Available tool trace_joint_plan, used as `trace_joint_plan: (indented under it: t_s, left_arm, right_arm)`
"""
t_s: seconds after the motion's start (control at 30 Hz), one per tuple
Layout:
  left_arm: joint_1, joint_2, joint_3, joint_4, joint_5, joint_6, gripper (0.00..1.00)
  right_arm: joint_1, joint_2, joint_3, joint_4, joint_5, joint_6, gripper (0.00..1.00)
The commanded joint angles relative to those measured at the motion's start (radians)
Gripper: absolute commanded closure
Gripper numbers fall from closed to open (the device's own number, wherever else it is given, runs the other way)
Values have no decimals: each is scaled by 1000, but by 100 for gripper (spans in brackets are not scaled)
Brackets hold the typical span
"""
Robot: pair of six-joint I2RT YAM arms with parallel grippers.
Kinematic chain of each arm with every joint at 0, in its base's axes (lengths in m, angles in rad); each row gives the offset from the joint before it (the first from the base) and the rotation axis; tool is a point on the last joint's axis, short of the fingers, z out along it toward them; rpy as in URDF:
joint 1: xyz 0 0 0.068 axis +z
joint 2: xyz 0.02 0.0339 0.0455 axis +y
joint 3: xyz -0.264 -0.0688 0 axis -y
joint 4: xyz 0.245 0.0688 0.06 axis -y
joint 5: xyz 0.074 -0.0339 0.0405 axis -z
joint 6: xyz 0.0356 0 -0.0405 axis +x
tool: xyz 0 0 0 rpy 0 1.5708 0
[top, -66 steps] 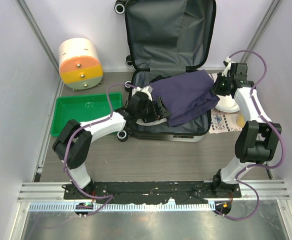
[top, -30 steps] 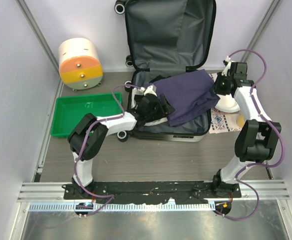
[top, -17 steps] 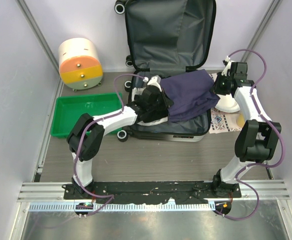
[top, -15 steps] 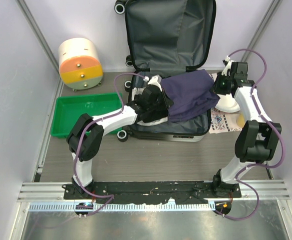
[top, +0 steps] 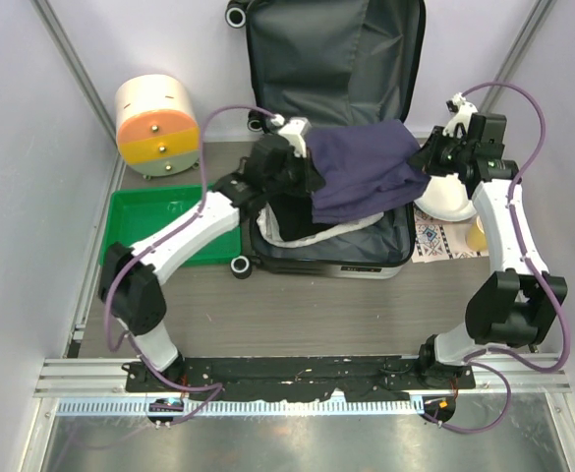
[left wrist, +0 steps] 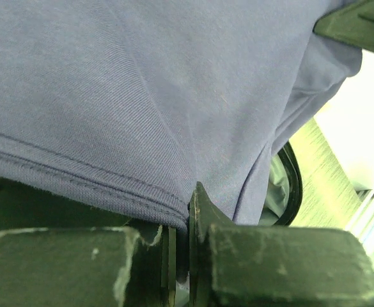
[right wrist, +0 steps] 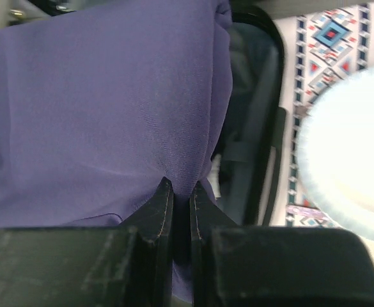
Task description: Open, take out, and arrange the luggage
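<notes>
Navy garment [top: 361, 177] held up over the open luggage [top: 336, 258].
The luggage lies flat with its lid upright at the far side. Above its base, the left gripper [left wrist: 181, 230] is clenched on the garment's hem, and the right gripper [right wrist: 180, 204] is clenched on its opposite edge.

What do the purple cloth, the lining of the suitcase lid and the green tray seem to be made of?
Purple cloth: soft knit fabric, matte, perhaps cotton jersey; fine ribs and a stitched hem show in the left wrist view. Lid lining: thin dark grey woven synthetic, it seems; faint sheen and creases. Green tray: probably rigid plastic; smooth, slightly glossy, with moulded walls.
</notes>
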Motion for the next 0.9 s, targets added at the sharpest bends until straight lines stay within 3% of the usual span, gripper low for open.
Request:
trace_joint_plan:
  t_s: [0.0, 0.1, 0.23, 0.4, 0.57, 0.73, 0.87]
  left_arm:
    - [130, -139, 51, -144, 183, 83, 100]
    - [232, -204, 46, -246, 274, 109, 100]
    - [394, -302, -1, -338, 389, 148, 100]
    - [643, -435, -41, -523, 362, 259, 100]
    - [912, -494, -78, -615, 293, 392, 100]
    - [1081, -443, -112, -597, 240, 478, 100]
    - [1129, -397, -179, -496, 228, 518, 100]
  right_arm:
    - [45, -112, 34, 176, -88, 96, 99]
    - [125, -134, 22, 208, -57, 128, 99]
    - [357, -131, -12, 279, 38, 188, 99]
    - [579, -36, -8, 400, 206, 262, 99]
    - [804, 192, 120, 474, 279, 284, 99]
    - [935, 399, 279, 553, 377, 277, 99]
    - [993, 548, 327, 631, 455, 233, 99]
